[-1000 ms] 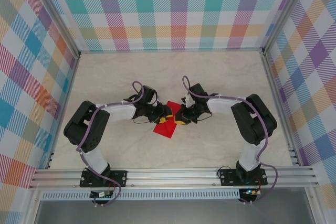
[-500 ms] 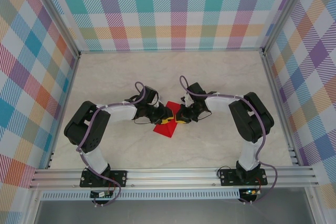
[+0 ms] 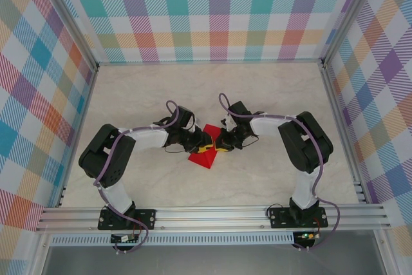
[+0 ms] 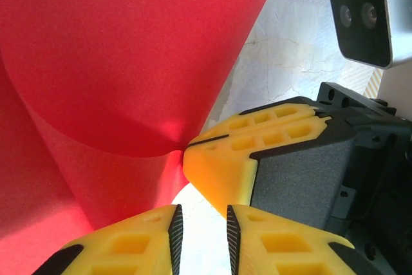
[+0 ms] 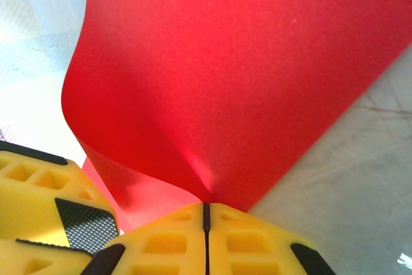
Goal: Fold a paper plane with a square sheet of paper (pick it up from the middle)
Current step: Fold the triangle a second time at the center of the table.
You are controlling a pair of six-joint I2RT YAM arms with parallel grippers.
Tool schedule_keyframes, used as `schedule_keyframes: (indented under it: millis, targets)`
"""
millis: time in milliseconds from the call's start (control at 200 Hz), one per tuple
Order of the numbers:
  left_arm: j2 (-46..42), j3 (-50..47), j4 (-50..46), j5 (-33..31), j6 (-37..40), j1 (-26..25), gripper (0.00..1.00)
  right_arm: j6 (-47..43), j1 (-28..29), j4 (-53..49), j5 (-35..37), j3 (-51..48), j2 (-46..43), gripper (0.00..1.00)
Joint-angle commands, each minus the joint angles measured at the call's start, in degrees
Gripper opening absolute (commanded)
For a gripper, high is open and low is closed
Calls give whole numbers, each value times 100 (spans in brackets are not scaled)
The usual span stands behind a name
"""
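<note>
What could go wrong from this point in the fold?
1. The right tool holds the square sheet of paper by a small pinch while it bows; it may slip or crease crookedly.
2. The open left tool sits right beside the right one; the two could bump.

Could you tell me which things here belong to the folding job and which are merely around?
Job: paper, pinched by the right gripper; left gripper, open beside it.
Around: table, checked walls, metal rail.
</note>
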Motion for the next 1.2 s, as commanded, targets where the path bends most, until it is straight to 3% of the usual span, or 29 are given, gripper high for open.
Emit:
schedule_keyframes:
  millis: [0,375,1195]
  targets:
    - [116,-30,-198,-28,137,-67,27,-117,43,-46,-127,167,135,7]
    - [-336,-51,-228,7,199,-142,27,-130,86,-46,-202,137,140,7]
    - [192,-34,-393,-274,299,-177,24,-158,87,-260,97,216,204,6]
